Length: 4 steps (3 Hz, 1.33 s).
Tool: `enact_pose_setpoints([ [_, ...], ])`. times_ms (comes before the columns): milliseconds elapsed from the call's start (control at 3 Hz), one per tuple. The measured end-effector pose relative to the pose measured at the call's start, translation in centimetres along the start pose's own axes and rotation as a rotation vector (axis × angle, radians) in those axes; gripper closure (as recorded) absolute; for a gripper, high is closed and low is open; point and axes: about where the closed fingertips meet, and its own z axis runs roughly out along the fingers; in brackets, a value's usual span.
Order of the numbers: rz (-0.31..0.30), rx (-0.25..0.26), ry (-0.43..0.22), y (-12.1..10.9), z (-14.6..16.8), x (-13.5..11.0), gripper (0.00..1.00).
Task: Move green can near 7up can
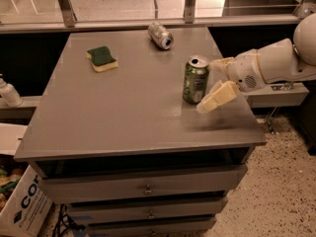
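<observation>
The green can [195, 80] stands upright on the grey table [123, 112], right of the middle, its top open. The 7up can [161, 35] lies on its side near the table's far edge, its shiny end facing the front right. My gripper [209, 85] reaches in from the right, just beside the green can's right side. It is open: one pale finger [218, 97] sits low in front, to the can's right, and the other [220, 64] is further back. It holds nothing.
A green and yellow sponge [102, 58] lies at the table's back left. Drawers [143, 181] run below the tabletop. A white bottle [9, 93] stands on a ledge at the left, with a cardboard box [22, 206] on the floor below.
</observation>
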Motion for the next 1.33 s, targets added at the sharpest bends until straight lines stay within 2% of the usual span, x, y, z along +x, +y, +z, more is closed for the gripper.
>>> enact_pose_setpoints([
  [333,0.003,-0.043,-0.078,-0.2,2.5,-0.5,0.0],
  [667,0.012,-0.077,-0.157,0.0,4.5,-1.4,0.19],
  [1333,-0.002,-0.068,-0.213,-0.9,3.4,-2.8,0.64],
])
